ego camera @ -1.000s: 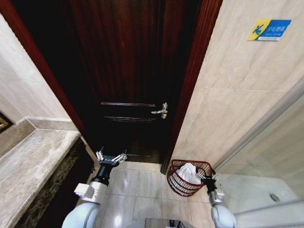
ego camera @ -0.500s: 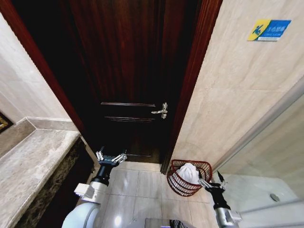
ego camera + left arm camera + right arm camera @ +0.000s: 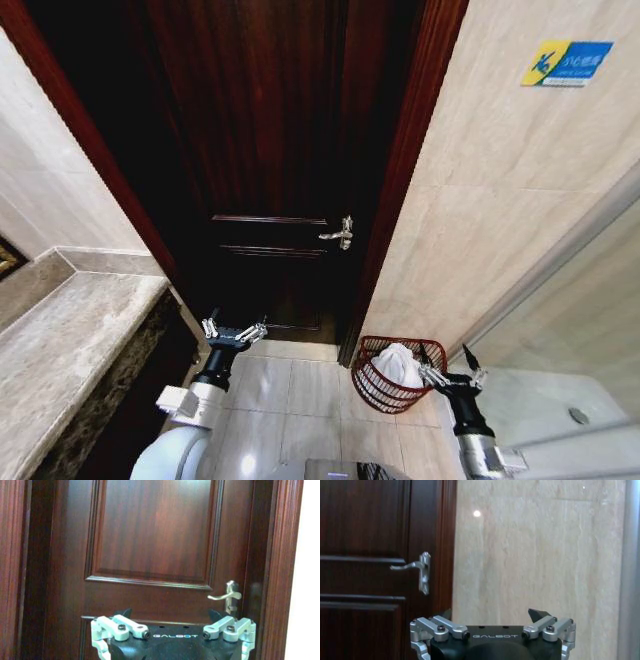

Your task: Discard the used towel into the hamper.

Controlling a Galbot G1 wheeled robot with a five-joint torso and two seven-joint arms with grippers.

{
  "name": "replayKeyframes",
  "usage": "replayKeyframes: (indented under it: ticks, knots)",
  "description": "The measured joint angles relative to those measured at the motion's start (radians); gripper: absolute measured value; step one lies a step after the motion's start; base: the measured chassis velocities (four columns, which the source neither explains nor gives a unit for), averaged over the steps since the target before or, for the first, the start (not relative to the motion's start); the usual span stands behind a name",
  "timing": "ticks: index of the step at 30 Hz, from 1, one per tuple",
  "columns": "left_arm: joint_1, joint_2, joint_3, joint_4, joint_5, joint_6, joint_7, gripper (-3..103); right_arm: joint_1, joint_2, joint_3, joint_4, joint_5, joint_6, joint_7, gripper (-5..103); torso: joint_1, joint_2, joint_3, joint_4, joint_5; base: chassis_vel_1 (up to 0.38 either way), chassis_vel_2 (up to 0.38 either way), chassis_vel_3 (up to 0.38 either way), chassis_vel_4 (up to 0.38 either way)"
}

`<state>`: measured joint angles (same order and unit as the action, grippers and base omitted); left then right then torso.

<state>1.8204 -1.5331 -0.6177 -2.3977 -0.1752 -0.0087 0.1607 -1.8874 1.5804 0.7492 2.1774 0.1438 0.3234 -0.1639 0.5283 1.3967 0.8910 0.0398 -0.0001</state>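
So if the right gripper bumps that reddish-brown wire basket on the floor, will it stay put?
Probably not firmly. The reddish-brown open-weave wire hamper looks light, holding just a white towel. It tapers toward its base and sits on glossy tile, so a nudge from the open right gripper could slide or tip it.

Hamper (image 3: 398, 374) mouth partly filled by towel (image 3: 399, 363); wall (image 3: 480, 220) backs it at 1 o'clock, door (image 3: 280, 160) at 11; floor (image 3: 290, 395) free at 9.

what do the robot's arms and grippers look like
Both arms are white shells ending in black wrists. The left gripper and right gripper share one build: a black body printed GALBOT in white, silver-grey metal linkages with dark bolts, and dark pointed fingertips.
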Motion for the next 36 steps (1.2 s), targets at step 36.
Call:
replayKeyframes:
  ticks: [36]
  knots:
    - [0.000, 0.000, 0.000, 0.000, 0.000, 0.000, 0.000, 99, -0.015, -0.006, -0.025, 0.153, 0.043, -0.069, -0.089, 100, 0.000, 0.000, 0.000, 0.0000, 0.0000, 0.000, 0.000, 0.000, 0.000]
